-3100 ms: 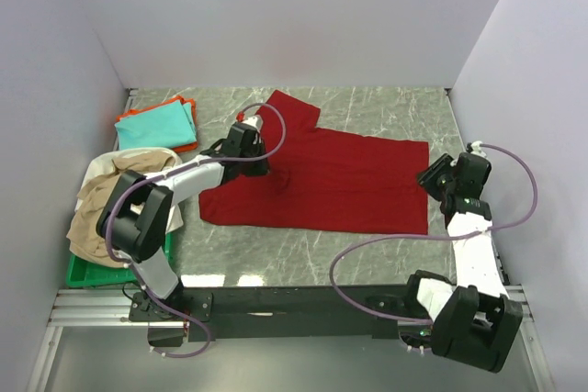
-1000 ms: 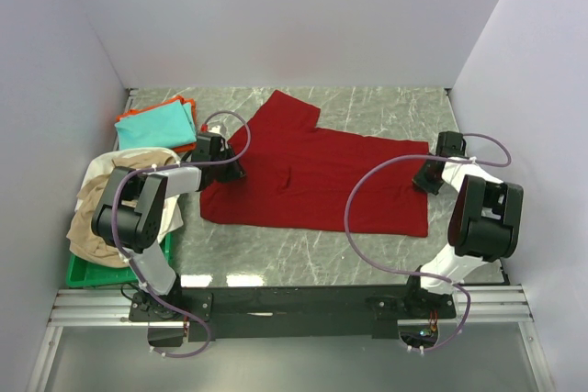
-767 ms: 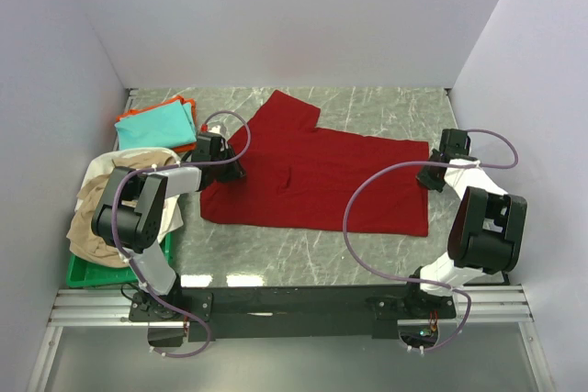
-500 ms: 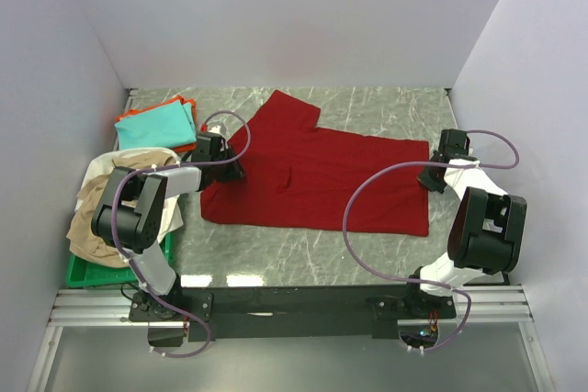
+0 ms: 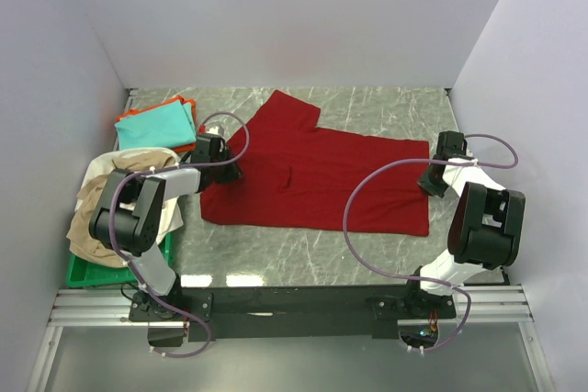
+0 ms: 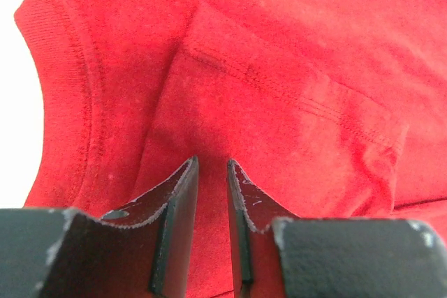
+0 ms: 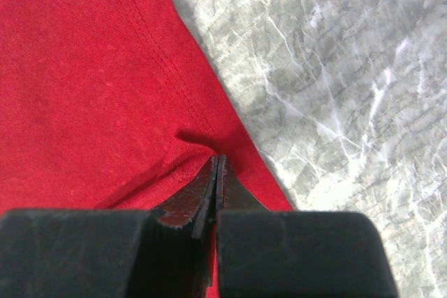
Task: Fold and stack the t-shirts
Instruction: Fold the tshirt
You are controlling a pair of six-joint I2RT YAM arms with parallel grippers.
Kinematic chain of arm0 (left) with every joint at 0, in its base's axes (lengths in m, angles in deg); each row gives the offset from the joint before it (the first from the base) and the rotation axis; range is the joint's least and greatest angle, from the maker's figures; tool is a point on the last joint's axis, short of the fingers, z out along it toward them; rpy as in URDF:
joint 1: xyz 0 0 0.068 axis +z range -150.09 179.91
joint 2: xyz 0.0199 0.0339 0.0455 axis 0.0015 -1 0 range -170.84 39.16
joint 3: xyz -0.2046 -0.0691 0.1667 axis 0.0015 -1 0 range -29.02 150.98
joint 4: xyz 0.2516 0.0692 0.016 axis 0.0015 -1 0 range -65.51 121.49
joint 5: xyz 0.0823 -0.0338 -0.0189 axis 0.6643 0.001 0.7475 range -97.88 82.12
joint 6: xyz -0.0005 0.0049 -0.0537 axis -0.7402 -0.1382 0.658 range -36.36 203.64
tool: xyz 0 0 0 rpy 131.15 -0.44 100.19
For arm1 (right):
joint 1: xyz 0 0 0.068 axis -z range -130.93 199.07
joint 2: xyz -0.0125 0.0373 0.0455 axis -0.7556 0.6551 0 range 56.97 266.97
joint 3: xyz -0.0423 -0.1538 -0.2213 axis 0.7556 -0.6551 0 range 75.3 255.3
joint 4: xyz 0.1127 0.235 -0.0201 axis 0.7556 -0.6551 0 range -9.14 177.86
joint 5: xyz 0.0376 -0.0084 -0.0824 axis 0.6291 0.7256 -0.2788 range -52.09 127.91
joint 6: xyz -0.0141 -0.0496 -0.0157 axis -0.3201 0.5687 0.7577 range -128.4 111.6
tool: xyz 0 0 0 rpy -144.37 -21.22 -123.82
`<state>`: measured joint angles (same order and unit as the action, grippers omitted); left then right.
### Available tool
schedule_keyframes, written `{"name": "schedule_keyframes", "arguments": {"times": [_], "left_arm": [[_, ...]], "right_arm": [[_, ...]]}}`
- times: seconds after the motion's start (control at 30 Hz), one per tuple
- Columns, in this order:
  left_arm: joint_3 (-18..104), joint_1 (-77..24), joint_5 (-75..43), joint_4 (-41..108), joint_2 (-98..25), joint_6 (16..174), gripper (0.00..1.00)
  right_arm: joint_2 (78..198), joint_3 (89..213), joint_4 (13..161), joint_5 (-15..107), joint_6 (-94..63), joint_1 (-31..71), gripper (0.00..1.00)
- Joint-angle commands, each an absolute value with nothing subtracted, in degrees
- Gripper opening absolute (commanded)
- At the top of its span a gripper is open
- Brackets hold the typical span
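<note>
On the marble counter [image 5: 367,107] I see the red shirt [image 5: 340,181] spread flat mid-counter. My right end effector [image 7: 217,162] pinches its 3 o'clock hem. The left end effector [image 6: 211,165], at 9 o'clock, sits narrowly parted, grip unclear.

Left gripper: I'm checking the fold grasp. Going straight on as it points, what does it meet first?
Probably the dark red t-shirt, its hemmed flap right ahead of the left gripper.

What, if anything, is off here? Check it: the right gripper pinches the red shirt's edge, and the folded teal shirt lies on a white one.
One thing is wrong: the folded teal shirt lies on an orange one, not a white one, as the top external view shows. The right gripper does pinch the edge of the red shirt.
</note>
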<state>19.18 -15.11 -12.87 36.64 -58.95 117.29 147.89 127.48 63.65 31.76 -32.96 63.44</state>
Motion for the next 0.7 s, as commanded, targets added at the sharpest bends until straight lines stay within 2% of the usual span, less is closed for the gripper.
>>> {"name": "schedule_keyframes", "arguments": {"times": [0.0, 0.2, 0.67], "left_arm": [[18.1, -15.0, -10.3, 37.3, -56.1, 116.9, 0.3], [18.2, -14.9, -8.1, 37.4, -54.1, 117.5, 0.3], [17.1, -11.1, -6.3, 40.1, -58.5, 118.7, 0.29]], "right_arm": [[148.3, 128.9, 63.7, 28.9, -33.3, 63.1, 0.0], [148.6, 129.3, 63.5, 29.0, -33.2, 63.1, 0.0], [149.2, 129.2, 63.5, 28.9, -33.2, 63.1, 0.0]]}}
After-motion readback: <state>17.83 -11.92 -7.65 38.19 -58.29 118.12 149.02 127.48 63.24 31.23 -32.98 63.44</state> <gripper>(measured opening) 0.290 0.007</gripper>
